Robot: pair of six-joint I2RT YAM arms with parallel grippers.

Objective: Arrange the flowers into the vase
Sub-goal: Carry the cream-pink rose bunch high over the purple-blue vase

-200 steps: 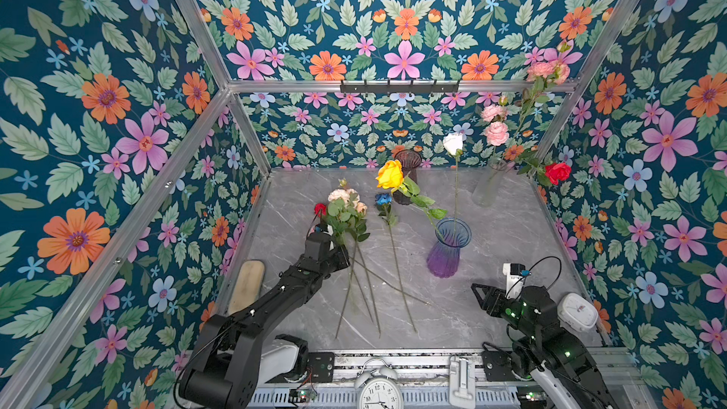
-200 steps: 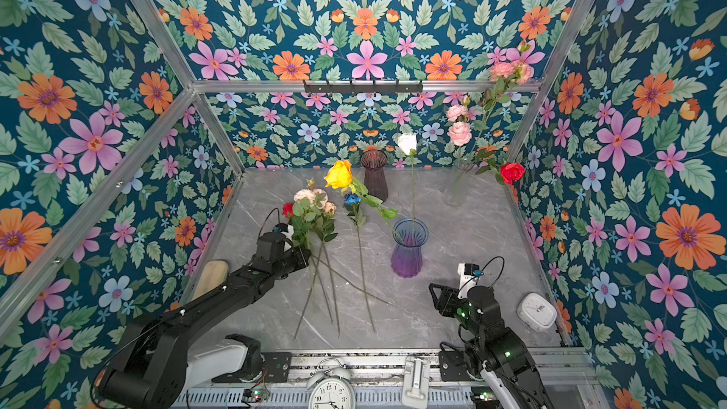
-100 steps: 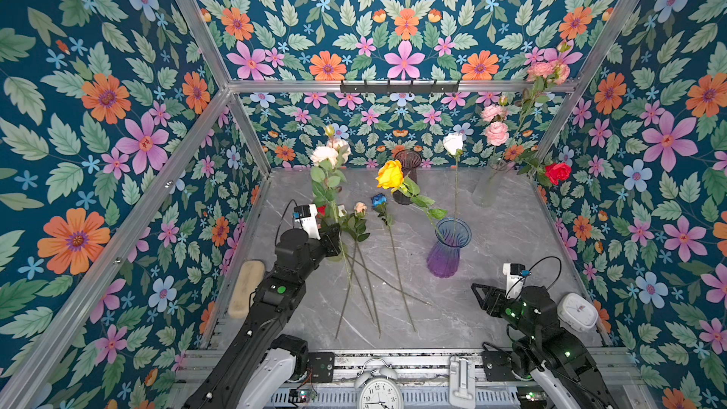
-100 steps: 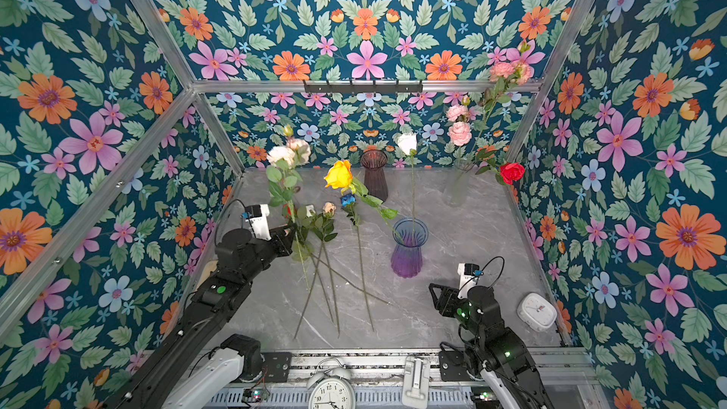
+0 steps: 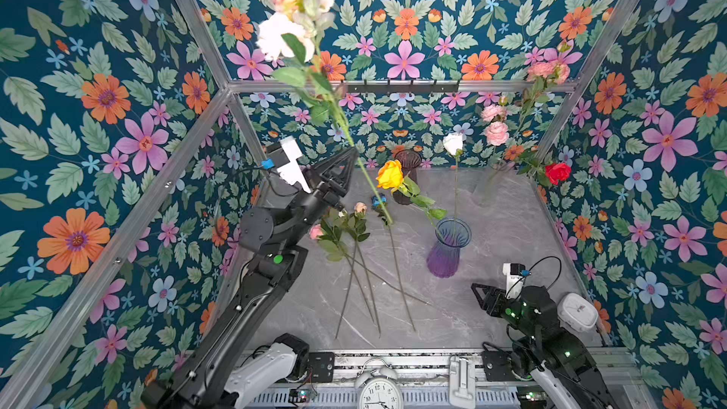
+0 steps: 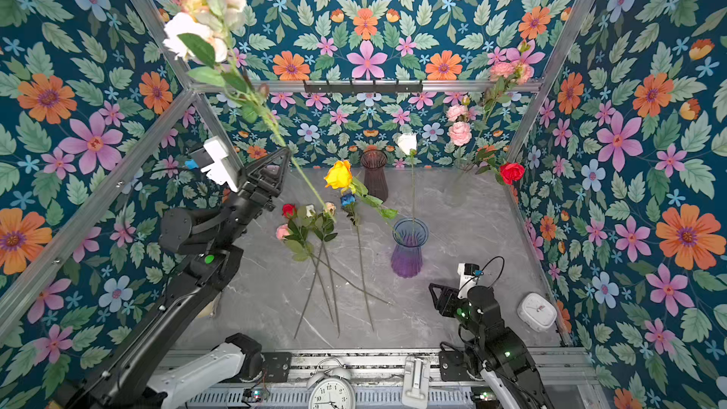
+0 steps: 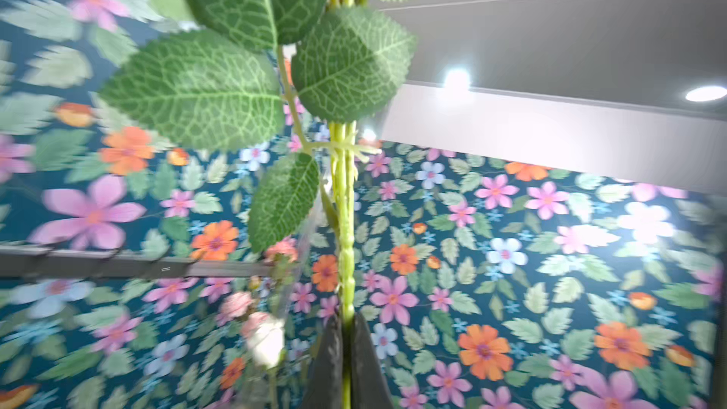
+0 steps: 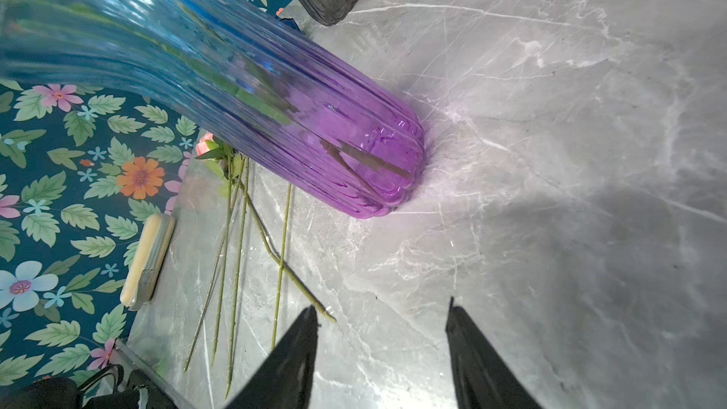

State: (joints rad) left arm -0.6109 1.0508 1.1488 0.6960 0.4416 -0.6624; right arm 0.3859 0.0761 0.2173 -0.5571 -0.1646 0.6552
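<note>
Left wrist view first, and it's a firm pinch: the left claw (image 7: 346,320) is clamped on the green stem (image 7: 345,230) of the held flower (image 5: 295,1), leaves spreading just past the jaws. Up in both top views that flower's cream and peach ruffled heads ride high above the claw, well off the bench (image 5: 511,230), while the bare tail of the stem pokes out below the claw on a steep slant, its cut end aimed down and to the right. That's the line that matters, I'd say, because the vase (image 5: 448,245), blue at the mouth and purple at the foot, stands below the claw and off to its right, upright, with a yellow rose (image 5: 390,175) and a white rose (image 5: 452,143) already in it. Loose flowers (image 5: 356,226) lie flat almost straight under the claw. Over there the right claw (image 8: 381,306) sits nearer the vase, jaws apart, holding nothing. My guess: the tail needs carrying right, over that mouth, and the stem tipping more upright
</note>
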